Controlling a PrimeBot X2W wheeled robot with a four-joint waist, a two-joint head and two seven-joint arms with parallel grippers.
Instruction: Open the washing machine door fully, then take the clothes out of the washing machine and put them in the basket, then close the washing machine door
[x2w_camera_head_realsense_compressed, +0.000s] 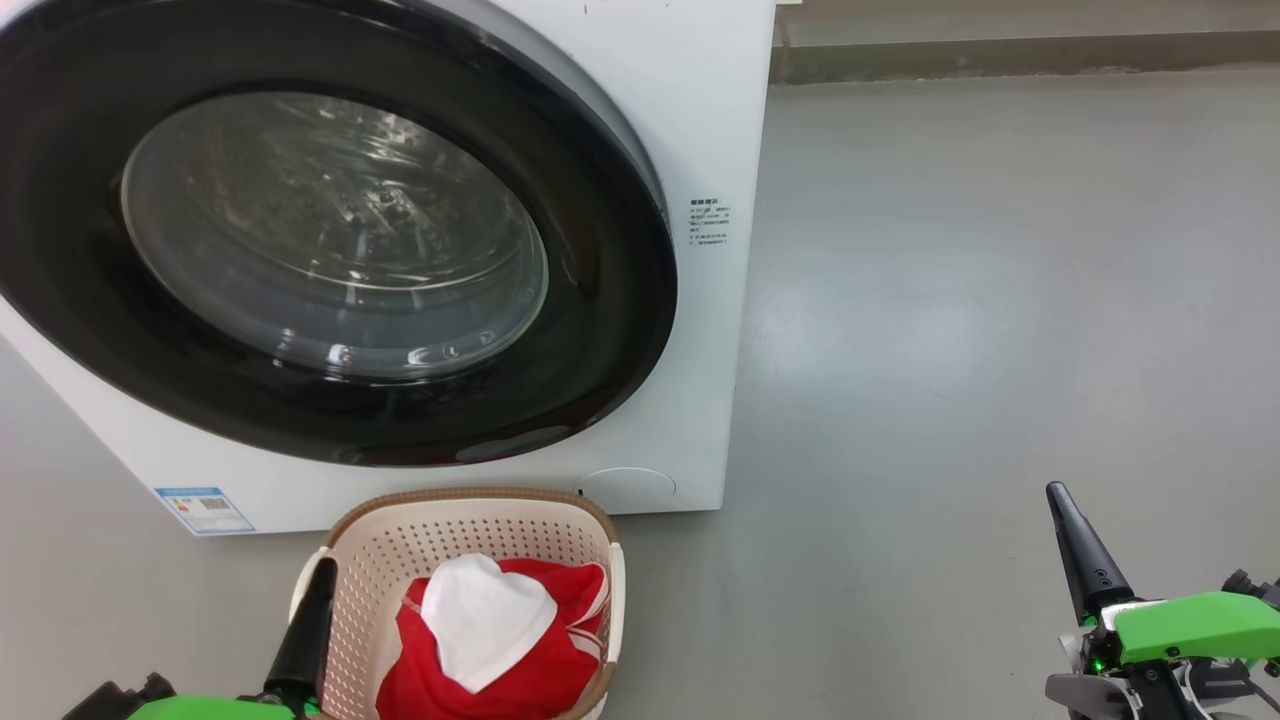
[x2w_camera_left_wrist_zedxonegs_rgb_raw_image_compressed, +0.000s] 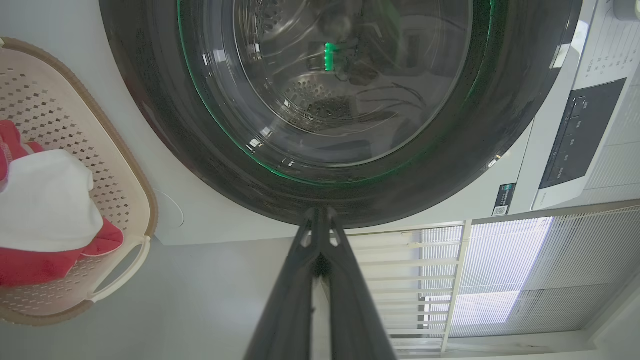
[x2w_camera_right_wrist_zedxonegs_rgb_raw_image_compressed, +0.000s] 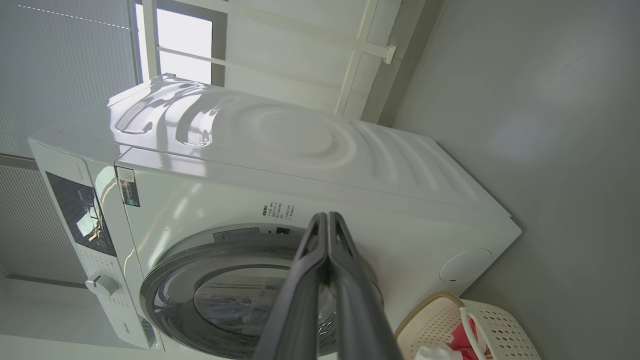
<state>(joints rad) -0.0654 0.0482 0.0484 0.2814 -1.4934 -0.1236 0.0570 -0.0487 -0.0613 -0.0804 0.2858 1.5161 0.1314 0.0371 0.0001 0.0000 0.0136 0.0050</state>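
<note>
Grey floor (x2w_camera_head_realsense_compressed: 950, 300) all round, big white washing machine (x2w_camera_head_realsense_compressed: 690, 120) parked on it, its door (x2w_camera_head_realsense_compressed: 600, 330) slightly ajar. Just in front sits the basket (x2w_camera_head_realsense_compressed: 470, 505) with the clothes (x2w_camera_head_realsense_compressed: 520, 670) piled inside. By the basket's left rim is the left tool (x2w_camera_head_realsense_compressed: 324, 570), and the right tool (x2w_camera_head_realsense_compressed: 1058, 497) is well off to the side. Both have fingers pressed together, holding nothing.

Noted smooth grey floor (x2w_camera_head_realsense_compressed: 1000, 300) across right half of head view; grey-brown skirting strip (x2w_camera_head_realsense_compressed: 1000, 55) along upper right. Left wrist view, lower right: pale slatted blinds (x2w_camera_left_wrist_zedxonegs_rgb_raw_image_compressed: 550, 270) behind white rail frame (x2w_camera_left_wrist_zedxonegs_rgb_raw_image_compressed: 457, 280).
</note>
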